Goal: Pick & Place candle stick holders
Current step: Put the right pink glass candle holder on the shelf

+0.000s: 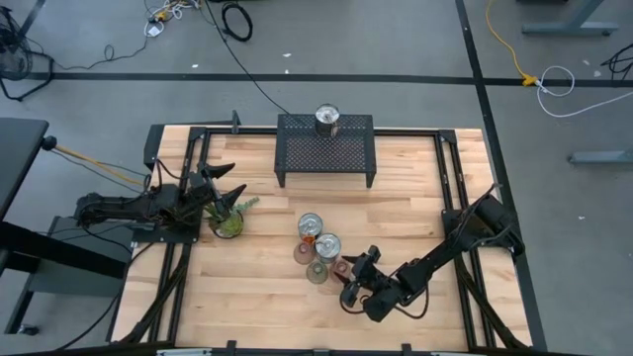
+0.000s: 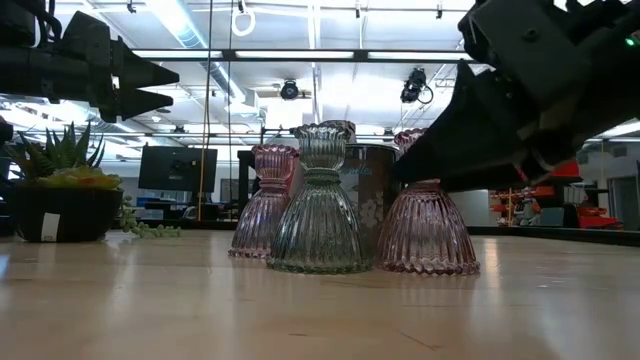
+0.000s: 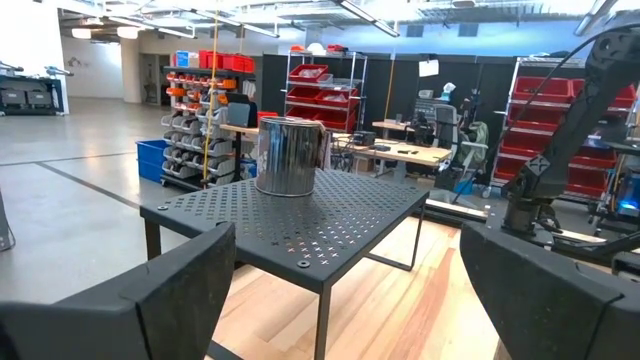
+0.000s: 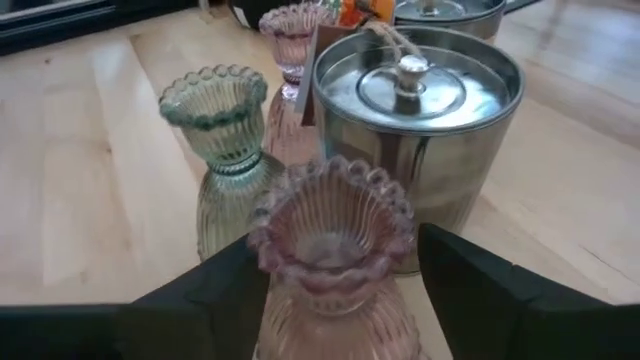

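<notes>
Over on the left side of the wooden table [image 1: 415, 188], the left gripper [image 1: 224, 185] hangs above the small spiky potted plant [image 1: 229, 220], its two dark fingers [image 3: 165, 295] spread wide apart with nothing between them. From its wrist it looks straight at the black mesh stand [image 1: 325, 146] at the back of the table, where one silver tin candle holder [image 1: 327, 121] sits on top.

Toward the middle of the table the other holders huddle together: a silver tin with an orange-red mark [image 1: 311, 226], a second silver tin [image 1: 327, 245] just beside it, a pinkish glass cup [image 1: 303, 252] and an olive glass cup [image 1: 316, 272], all close enough that they look to be touching or nearly so.

On the right, the right gripper [image 1: 351, 285] has its fingers [image 4: 215, 300] parted on either side of another pink ribbed glass cup [image 4: 330, 250], which stands upright right against the nearer tin. I cannot tell whether the fingers are touching the glass; there seems to be a little gap on each side.
</notes>
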`<act>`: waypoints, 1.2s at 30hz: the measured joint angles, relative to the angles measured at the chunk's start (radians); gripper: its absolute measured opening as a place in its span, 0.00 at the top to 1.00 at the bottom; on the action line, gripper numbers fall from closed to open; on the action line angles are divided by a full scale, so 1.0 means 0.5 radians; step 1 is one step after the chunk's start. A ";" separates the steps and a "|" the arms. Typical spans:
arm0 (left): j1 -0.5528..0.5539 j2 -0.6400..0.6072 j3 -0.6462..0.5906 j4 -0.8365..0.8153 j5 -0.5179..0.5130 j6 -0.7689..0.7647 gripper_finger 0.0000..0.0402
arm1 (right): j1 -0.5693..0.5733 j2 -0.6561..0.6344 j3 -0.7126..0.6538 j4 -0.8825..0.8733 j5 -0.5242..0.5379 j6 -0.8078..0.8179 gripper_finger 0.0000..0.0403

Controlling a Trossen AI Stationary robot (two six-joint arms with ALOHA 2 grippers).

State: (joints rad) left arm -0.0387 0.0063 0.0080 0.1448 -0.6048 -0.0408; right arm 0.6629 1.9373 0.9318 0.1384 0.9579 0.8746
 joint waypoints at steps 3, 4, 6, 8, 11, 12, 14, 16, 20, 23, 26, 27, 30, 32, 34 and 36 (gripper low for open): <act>0.000 -0.001 0.000 0.000 0.000 0.000 0.04 | -0.023 0.000 0.000 0.000 -0.035 0.006 0.40; 0.000 0.000 0.000 0.000 0.000 0.000 0.04 | -0.030 0.000 0.000 0.000 -0.056 0.009 0.41; 0.000 -0.001 0.000 0.000 0.001 0.000 0.04 | -0.044 0.000 0.000 0.000 -0.100 0.013 0.46; 0.000 0.000 0.000 0.000 0.000 0.000 0.04 | -0.054 0.000 0.000 0.000 -0.132 0.013 0.53; 0.000 0.000 0.000 0.000 0.001 0.000 0.04 | -0.063 -0.005 0.001 0.004 -0.137 0.005 0.68; 0.000 -0.001 0.000 0.000 0.000 0.000 0.04 | -0.063 -0.005 0.002 0.010 -0.138 0.004 0.72; 0.001 0.000 0.000 -0.001 0.000 0.000 0.04 | -0.063 -0.005 0.002 0.013 -0.142 -0.007 0.72; 0.000 -0.001 0.000 0.000 0.001 0.000 0.04 | -0.062 -0.005 0.002 0.016 -0.153 -0.016 0.72; 0.000 0.000 0.000 -0.001 0.000 0.000 0.04 | -0.063 -0.040 0.002 0.000 -0.241 -0.046 0.72; 0.000 0.000 0.000 -0.001 0.000 0.000 0.04 | -0.061 -0.107 -0.002 -0.094 -0.285 -0.046 0.72; 0.000 0.000 0.000 0.000 0.000 0.000 0.04 | -0.060 -0.213 -0.003 -0.215 -0.300 -0.048 0.72; 0.000 -0.001 0.000 -0.001 0.000 0.000 0.04 | -0.060 -0.246 -0.002 -0.257 -0.296 -0.048 0.72; 0.000 0.000 0.000 -0.001 0.000 0.000 0.04 | -0.061 -0.372 -0.003 -0.438 -0.294 -0.056 0.72; 0.000 -0.001 0.000 0.000 0.001 0.000 0.04 | -0.061 -0.477 -0.001 -0.548 -0.277 -0.054 0.72; 0.001 -0.001 0.000 0.000 0.000 0.000 0.04 | -0.059 -0.576 -0.001 -0.689 -0.235 -0.043 0.72; 0.001 0.000 0.000 0.000 0.001 -0.001 0.04 | -0.047 -0.662 -0.001 -0.757 -0.190 -0.032 0.72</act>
State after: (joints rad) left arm -0.0384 0.0063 0.0078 0.1448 -0.6044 -0.0414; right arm 0.6396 1.6063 0.9314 -0.2399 0.8628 0.8589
